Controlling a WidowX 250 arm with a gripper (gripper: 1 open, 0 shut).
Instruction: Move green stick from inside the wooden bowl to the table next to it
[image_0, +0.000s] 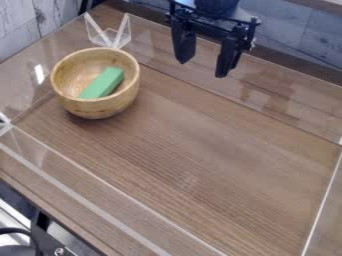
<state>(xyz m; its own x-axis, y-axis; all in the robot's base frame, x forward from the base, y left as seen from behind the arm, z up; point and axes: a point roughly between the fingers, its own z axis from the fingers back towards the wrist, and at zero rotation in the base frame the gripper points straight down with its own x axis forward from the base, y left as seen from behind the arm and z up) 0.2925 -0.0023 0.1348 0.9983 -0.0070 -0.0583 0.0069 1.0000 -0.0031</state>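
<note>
The green stick (103, 81) lies slanted inside the wooden bowl (96, 99), which stands on the left part of the dark wood-grain table (201, 150). My gripper (206, 58) hangs above the table's far middle, up and to the right of the bowl and well apart from it. It points down with its black fingers (227, 60) spread open and nothing between them.
Clear plastic walls (160, 220) run along the table's edges, with the near one across the front. A clear plastic piece (110, 32) stands just behind the bowl. Bare tabletop stretches right of and in front of the bowl.
</note>
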